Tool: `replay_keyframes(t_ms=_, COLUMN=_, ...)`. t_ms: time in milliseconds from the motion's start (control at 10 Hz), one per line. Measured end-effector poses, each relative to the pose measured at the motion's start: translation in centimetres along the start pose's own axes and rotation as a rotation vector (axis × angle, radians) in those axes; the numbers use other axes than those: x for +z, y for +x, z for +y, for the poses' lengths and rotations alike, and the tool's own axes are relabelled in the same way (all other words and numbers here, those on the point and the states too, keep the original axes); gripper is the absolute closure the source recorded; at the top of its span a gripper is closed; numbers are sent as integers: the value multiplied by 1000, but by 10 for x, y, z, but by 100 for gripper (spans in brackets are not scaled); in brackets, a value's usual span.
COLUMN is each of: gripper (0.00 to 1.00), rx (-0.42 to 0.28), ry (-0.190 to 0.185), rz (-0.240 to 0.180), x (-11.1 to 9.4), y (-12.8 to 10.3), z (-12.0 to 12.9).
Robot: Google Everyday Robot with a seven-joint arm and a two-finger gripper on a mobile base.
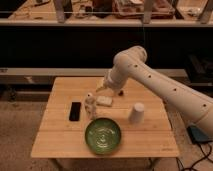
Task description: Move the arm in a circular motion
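Arm pose: the tool (102, 89) is the leftmost part of the arm (165, 87). It hangs over the rear middle of the table (55, 145), above and just behind a pale flat block (104, 101). Whether it is open or closed cannot be told, and nothing can be seen in its hold. From the tool a short segment rises up and to the right into a large rounded joint (the arm's highest point). A long thick segment then slopes down to the right, out past the table's right edge and off the view.

Surroundings, left to right:
- A flat black rectangular item (75, 111) lies left of centre on the table.
- A small white upright container (90, 105) stands just beside it, near the pale block.
- A round green bowl (103, 135) sits towards the front edge, with ring marks inside.
- A small dark item (121, 92) lies at the rear, partly hidden under the arm.
- A white cup (136, 113) stands upside down to the right of the bowl, below the sloping segment and apart from it.
- A dark flat object (196, 134) lies on the floor (20, 125) to the right.

Materials: the table is light planked wood. The arm is smooth, white and tubular, with small dark dots along it. The floor is speckled. A dark shelving unit (60, 45) stands behind, its top cluttered.
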Motion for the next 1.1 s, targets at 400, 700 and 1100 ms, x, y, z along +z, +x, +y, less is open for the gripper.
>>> replay_keyframes(t_ms=400, gripper=40, rx=100, ry=-99, rz=131, x=-3, y=85, z=81)
replay_keyframes(t_ms=700, gripper=40, rx=309, ry=-258, rz=193, x=-56, y=73, z=200)
replay_keyframes(t_ms=1100, gripper=40, rx=436, ry=-373, rz=136, x=-94, y=-17, z=237)
